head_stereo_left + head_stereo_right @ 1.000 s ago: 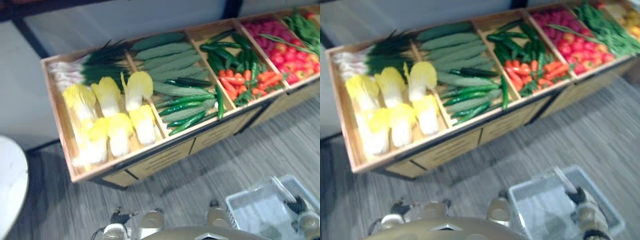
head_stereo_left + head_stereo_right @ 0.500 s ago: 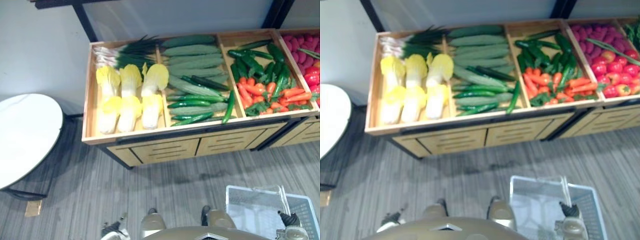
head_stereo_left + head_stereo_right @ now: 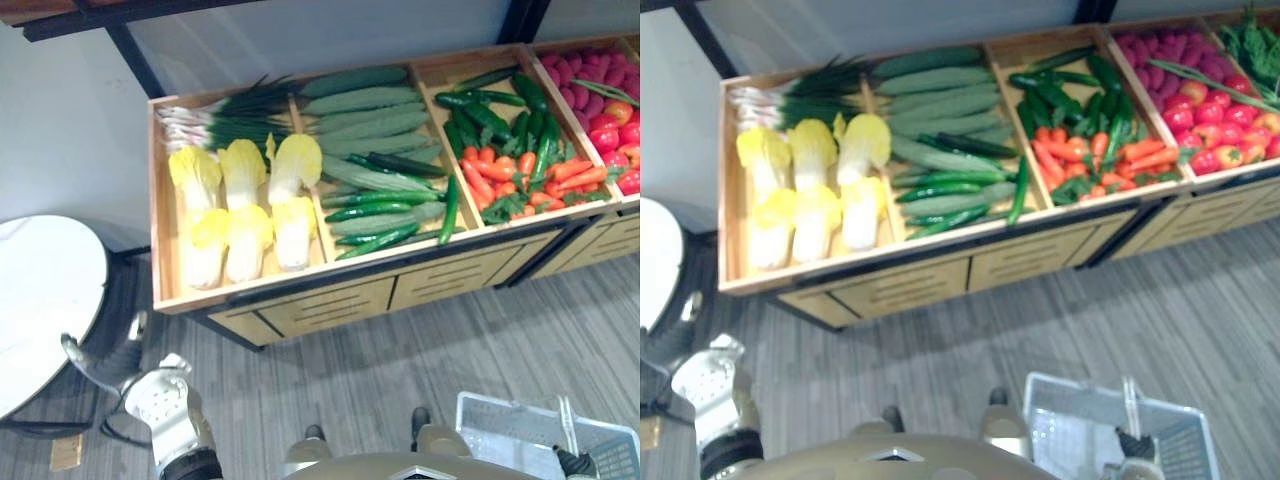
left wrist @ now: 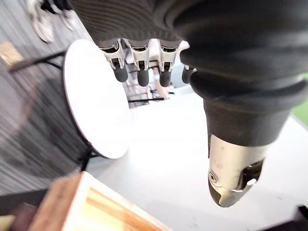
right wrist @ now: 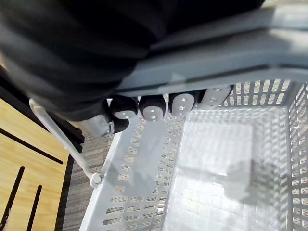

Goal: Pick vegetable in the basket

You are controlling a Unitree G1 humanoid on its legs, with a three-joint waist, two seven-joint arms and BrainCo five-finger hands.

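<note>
At the far left a round white tabletop (image 3: 40, 300) is seen. Near it the left robot hand (image 3: 160, 405) is held low over the floor, its fingers (image 4: 139, 72) loosely extended, apart from the thumb, with nothing in them. Beyond it the vegetables are laid out on a wooden stand (image 3: 330, 300): pale cabbages (image 3: 245, 215) in the leftmost compartment, cucumbers (image 3: 365, 125) in the next, then green peppers (image 3: 500, 125) with carrots (image 3: 575, 180). None has been picked, and the reach is judged already begun. At the lower right a white basket (image 5: 144, 192) is carried by the right robot hand (image 5: 153, 107), whose fingers are curled round its handle (image 5: 216, 53); the basket is empty. The vegetables lie well apart from both hands. Next, the left robot hand would need to be raised over the stand, closed round one vegetable, and brought across to the basket.
</note>
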